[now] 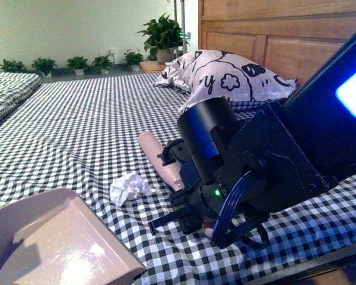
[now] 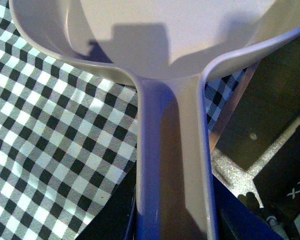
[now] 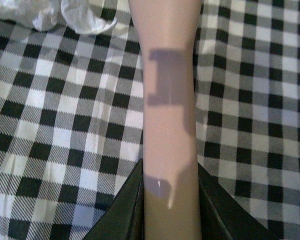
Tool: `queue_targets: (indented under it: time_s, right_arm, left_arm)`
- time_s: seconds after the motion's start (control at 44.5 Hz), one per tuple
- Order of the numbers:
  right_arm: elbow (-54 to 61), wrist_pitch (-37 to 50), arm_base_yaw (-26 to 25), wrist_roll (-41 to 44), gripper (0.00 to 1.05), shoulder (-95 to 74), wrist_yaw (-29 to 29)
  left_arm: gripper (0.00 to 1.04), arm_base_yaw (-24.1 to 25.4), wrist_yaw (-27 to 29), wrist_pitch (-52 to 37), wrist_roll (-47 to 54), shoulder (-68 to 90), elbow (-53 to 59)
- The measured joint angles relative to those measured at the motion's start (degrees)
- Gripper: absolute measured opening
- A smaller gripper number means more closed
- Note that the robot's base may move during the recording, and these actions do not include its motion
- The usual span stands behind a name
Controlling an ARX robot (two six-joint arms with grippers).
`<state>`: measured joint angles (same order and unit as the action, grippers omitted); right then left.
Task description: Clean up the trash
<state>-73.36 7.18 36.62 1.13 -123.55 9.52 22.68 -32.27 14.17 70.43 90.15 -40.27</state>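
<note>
right arm's reaching low across the front view, its gripper [image 1: 187, 199] clamping a pink handle; left gripper's gripping another handle.

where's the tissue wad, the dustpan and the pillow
tissue wad [image 1: 128, 187], front view, middle of the crumpled paper
dustpan [image 1: 53, 246], front view, bare inner floor of the pan
pillow [image 1: 225, 77], front view, middle of its patterned face

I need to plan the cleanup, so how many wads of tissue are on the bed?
1. A crumpled white tissue wad lies on the checkered sheet, between the pink dustpan and the pink handle. Others could be hidden behind the right arm.
</note>
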Motion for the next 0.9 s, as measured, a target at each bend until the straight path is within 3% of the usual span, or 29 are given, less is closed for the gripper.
queue_targets:
  time_s: [0.292, 0.629, 0.764, 0.899]
  right_arm:
    - [3.37, -8.94, -0.57, -0.37, 0.22, 3.67, -13.14]
    - [13.99, -14.69, -0.87, 0.26, 0.22, 22.23, -34.62]
    - [15.65, -15.91, -1.44, 0.66, 0.21, 30.21, -38.05]
    - [15.56, -14.91, -4.09, 1.16, 0.21, 33.9, -37.07]
  left_arm:
    - [0.26, 0.0, 0.0, 0.0, 0.02, 0.0, 0.0]
    - [0.26, 0.0, 0.0, 0.0, 0.04, 0.0, 0.0]
    - [0.26, 0.0, 0.0, 0.0, 0.04, 0.0, 0.0]
    - [0.26, 0.0, 0.0, 0.0, 0.04, 0.0, 0.0]
